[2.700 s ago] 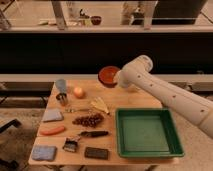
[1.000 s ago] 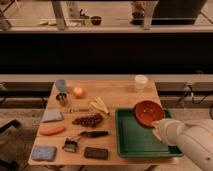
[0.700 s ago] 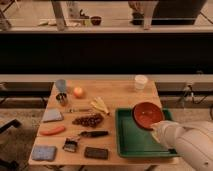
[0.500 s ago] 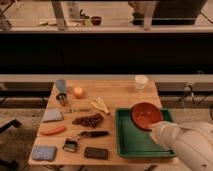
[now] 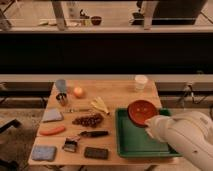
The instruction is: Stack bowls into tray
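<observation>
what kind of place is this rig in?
Probably an indoor test setup: a cluttered wooden table, a green tray with a red bowl above it, the robot's gripper at the bowl's rim.

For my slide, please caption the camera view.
The gripper hangs at the near edge of the red-orange bowl, above the green tray.

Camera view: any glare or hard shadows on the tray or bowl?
Camera view: warm, dim light; no glare on tray or bowl; dark band behind the table; gripper at the bowl's near rim, arm hiding the tray's right corner.
</observation>
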